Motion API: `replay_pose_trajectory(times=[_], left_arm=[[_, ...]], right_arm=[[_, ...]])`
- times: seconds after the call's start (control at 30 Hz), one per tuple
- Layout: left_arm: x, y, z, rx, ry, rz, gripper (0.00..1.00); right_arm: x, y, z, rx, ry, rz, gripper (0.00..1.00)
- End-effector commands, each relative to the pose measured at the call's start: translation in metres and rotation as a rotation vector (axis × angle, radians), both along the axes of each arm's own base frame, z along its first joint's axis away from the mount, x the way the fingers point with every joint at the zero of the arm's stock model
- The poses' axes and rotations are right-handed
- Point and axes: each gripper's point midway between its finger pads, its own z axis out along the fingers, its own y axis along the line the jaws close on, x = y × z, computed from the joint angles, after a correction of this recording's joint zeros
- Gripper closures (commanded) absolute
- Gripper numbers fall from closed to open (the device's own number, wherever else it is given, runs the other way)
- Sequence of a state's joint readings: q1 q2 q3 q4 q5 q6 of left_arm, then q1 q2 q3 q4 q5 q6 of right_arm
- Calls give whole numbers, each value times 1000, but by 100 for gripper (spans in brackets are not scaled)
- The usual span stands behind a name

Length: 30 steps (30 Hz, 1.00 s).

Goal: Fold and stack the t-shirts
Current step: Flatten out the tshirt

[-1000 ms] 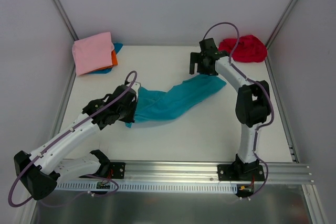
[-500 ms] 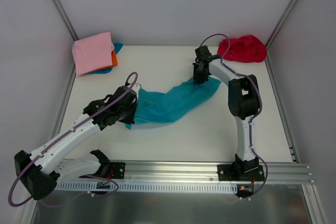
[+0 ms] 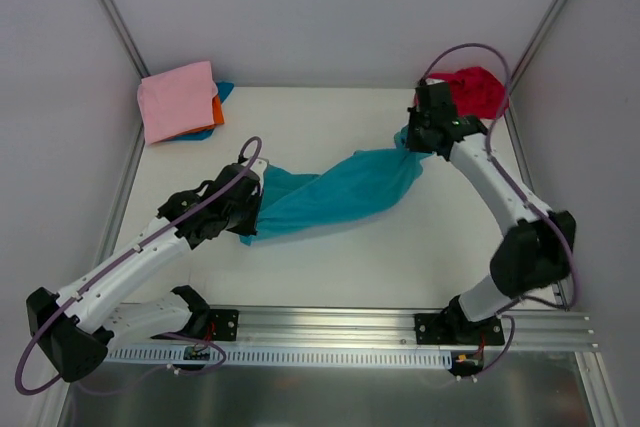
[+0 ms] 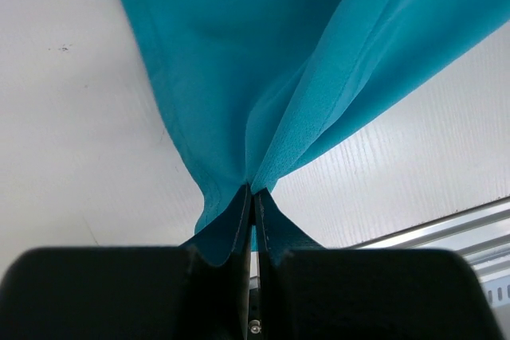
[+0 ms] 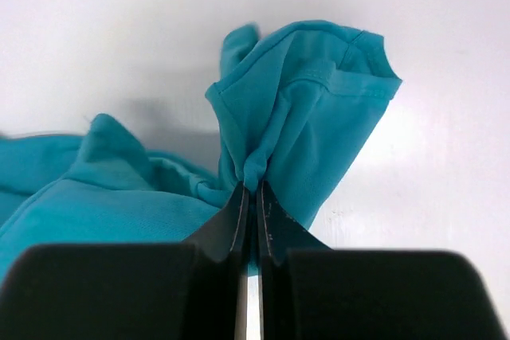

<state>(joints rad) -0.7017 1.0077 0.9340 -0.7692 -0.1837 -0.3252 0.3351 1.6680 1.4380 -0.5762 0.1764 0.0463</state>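
The left gripper [image 4: 253, 198] and right gripper [image 5: 253, 190] are clamping opposite ends of the unfolded teal shirt [image 3: 345, 190]; a stack [image 3: 178, 99] is lying apparently done, the red shirt [image 3: 478, 90] waiting.

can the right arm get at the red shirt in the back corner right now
Probably not yet: the red t-shirt lies just behind the right gripper, way clear, but its jaws are shut on the teal t-shirt.

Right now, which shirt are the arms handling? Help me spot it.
In the middle of the white table, the teal t-shirt stretches between the left gripper and right gripper, each shut on one end. The pink-topped pile and red shirt lie untouched in the far corners.
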Motion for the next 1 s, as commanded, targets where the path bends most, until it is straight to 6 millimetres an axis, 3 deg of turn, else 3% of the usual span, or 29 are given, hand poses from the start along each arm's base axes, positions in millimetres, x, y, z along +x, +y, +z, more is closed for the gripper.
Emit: replay_pose_trajectory(times=[0.0,0.07,0.27,0.37,0.43,0.47,0.53,0.57,0.6,0.7,0.8,0.97], left_arm=[[1,-3,12,-21,-38,-13,100],[1,-5,15,-33,-44,-16,100],[-1,-7,18,-45,-37,-31,100],[-3,-7,19,-53,-37,-37,100],[-5,-10,19,-67,-31,-44,100],[-6,-11,19,-71,-26,-48,100],[-9,-12,17,-80,-13,-56,100],[-11,-12,16,-80,-8,-55,100],[-13,-11,16,-82,-9,-57,100],[-16,-9,15,-93,-17,-52,100],[-18,-9,14,-101,-15,-48,100],[-20,-10,11,-109,-5,-51,100]], right_arm=[[-44,-35,67,-42,-124,-46,100],[-80,-45,66,-25,-125,-55,99],[-179,-57,17,74,-2,-76,99],[-215,-59,-9,127,44,-87,100],[-228,-62,-20,133,60,-100,99],[-234,-63,-22,148,60,-116,79],[-237,-57,-14,163,47,-87,44],[-243,-60,-10,159,60,-104,12],[-239,-62,4,163,17,-115,5],[-229,-64,20,160,-55,-108,1],[-217,-56,20,151,-35,-73,1],[-192,-22,-19,202,123,-9,1]])
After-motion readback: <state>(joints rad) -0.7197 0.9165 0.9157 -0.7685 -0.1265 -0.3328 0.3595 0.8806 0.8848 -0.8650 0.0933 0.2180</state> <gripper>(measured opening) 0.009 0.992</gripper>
